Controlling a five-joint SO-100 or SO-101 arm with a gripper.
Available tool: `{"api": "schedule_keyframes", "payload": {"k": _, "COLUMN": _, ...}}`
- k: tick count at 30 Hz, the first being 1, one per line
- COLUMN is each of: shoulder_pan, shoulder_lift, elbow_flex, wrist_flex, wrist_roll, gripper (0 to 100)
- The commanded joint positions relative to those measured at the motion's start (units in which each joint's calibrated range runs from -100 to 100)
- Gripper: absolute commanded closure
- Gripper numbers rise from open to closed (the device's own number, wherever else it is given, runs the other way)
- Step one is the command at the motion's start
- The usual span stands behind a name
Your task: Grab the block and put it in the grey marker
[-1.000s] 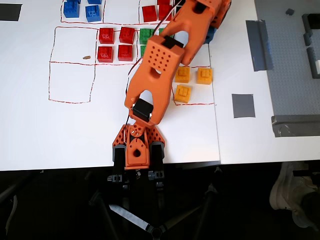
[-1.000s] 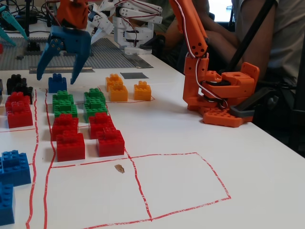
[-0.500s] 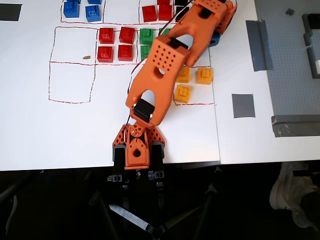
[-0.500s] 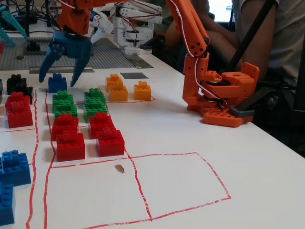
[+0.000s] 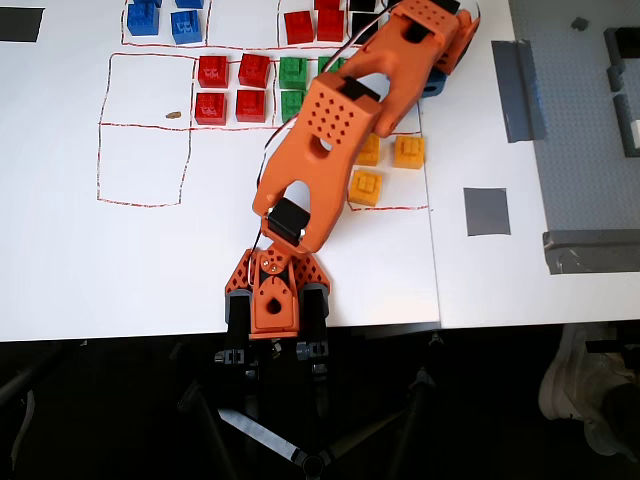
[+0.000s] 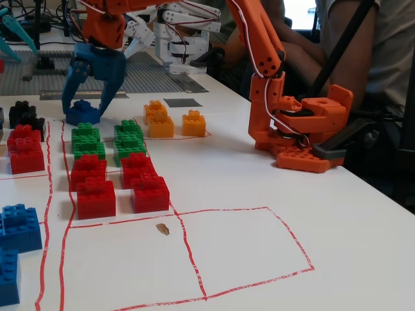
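In the fixed view my blue gripper (image 6: 85,107) points down at the far left of the table. Its jaws are closed on a small blue block (image 6: 80,112) that sits on the table beyond the green blocks. The fingertips (image 6: 67,105) are down near the table. The grey marker (image 6: 183,102) is a dark flat patch to the right, behind the yellow blocks. In the overhead view the marker (image 5: 487,211) lies right of the yellow blocks. There the orange arm (image 5: 340,120) covers the gripper, and only a blue bit (image 5: 434,86) shows.
Green (image 6: 107,139), red (image 6: 117,184), yellow (image 6: 172,121) and black (image 6: 24,113) blocks stand in red-lined squares. More blue blocks (image 5: 165,20) sit apart. A long lighter tape strip (image 5: 518,90) and a grey baseplate (image 5: 590,120) lie beyond the marker. The arm's base (image 6: 301,133) is at the right.
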Motion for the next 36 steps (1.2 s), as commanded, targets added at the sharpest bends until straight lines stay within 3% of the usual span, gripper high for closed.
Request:
{"api": "schedule_keyframes", "payload": {"k": 1, "shoulder_pan": -0.33, "shoulder_lift": -6.60, "elbow_flex": -1.29, "wrist_flex": 0.24, "wrist_roll": 0.39, "gripper": 75}}
{"api": "schedule_keyframes", "payload": {"k": 26, "shoulder_pan": -4.91, "shoulder_lift": -11.61, "elbow_flex": -3.02, "wrist_flex": 0.97, "wrist_roll": 0.10, "gripper": 75}}
{"api": "schedule_keyframes", "payload": {"k": 36, "shoulder_pan": -5.99, "shoulder_lift": -13.25, "elbow_flex": -3.02, "wrist_flex": 1.71, "wrist_roll": 0.20, "gripper": 80}}
